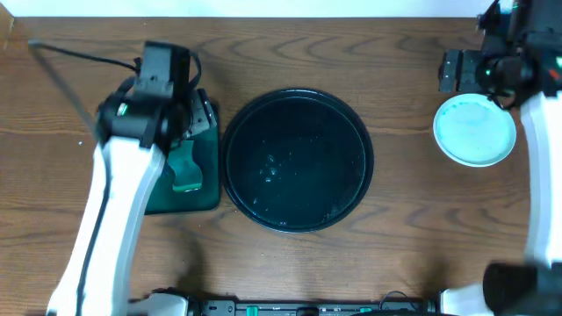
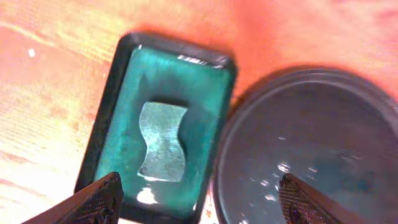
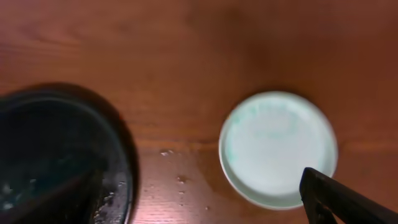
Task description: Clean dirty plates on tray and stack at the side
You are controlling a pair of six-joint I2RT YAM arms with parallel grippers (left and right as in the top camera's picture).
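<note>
The round black tray [image 1: 341, 118] sits at the middle of the counter [image 1: 413, 254], its glossy floor dotted with small wet specks. Well apart from it, on the bare wood at the right, lies a pale mint plate [image 1: 474, 132] with a faint greenish tint across its face (seen from above it is a single disc, and I cannot tell if others lie beneath it). In the right wrist view the same plate [image 3: 278, 148] sits right of the tray's rim, with a few droplets [image 3: 180, 180] on the wood between them. The right claw [image 3: 202, 177] hangs above that gap, its fingers [image 3: 339, 199] spread wide and gripping nothing. The left arm reaches over a rectangular dark-green tray [image 2: 106, 124] that stands just beside the black tray's left edge. A pale, waisted sponge [image 2: 163, 149] lies flat in its basin. The left claw [image 2: 199, 183] hovers over it, jaws far apart and empty, with one finger over the green tray and the other over the black one.
</note>
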